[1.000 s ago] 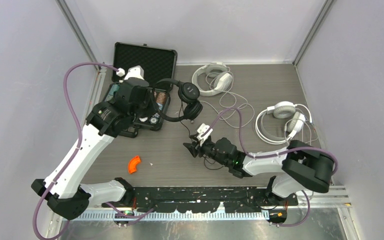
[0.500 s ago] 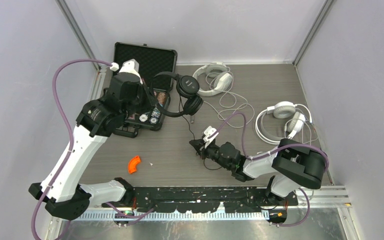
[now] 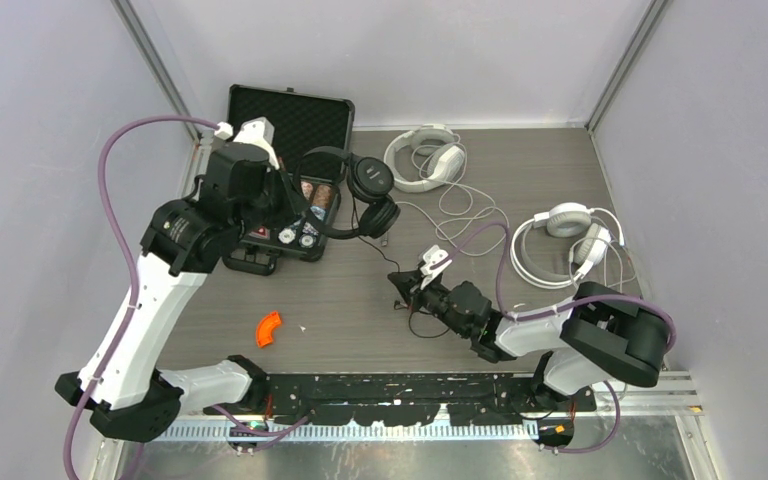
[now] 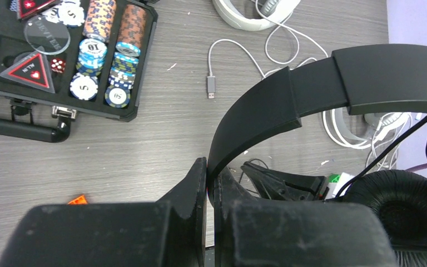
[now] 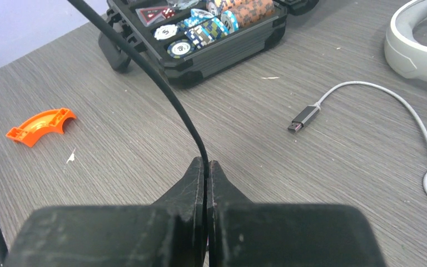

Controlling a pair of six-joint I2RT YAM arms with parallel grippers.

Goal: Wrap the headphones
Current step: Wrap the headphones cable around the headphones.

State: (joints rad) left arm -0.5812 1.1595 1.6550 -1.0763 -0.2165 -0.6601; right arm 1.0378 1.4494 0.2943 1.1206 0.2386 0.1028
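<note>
1. Black headphones (image 3: 362, 196) sit in the upper middle of the overhead frame, just right of the open case of poker chips (image 3: 290, 118).
2. Left claw (image 4: 207, 167) is clenched on their headband. In the left wrist view the band rises from between the fingertips and arcs to the upper right, with one padded ear cup at the lower right.
3. Right claw (image 5: 206, 164) is clenched on the thin black cord (image 5: 161, 83), which leaves the fingertips and curves to the upper left of the right wrist frame.
4. Overhead, the right claw lies low over the grey table (image 3: 360, 330) at centre, below and right of the black headphones, the cord running between them.
5. One white pair (image 3: 423, 158) lies at the upper centre, beside the black pair.
6. A second white pair (image 3: 565, 243) lies at the right, well apart from both claws.
7. A pale cord ending in a USB plug (image 5: 303, 118) lies on the table, above the right claw in the overhead frame.
8. An orange curved piece (image 3: 270, 328) lies at the lower left.
</note>
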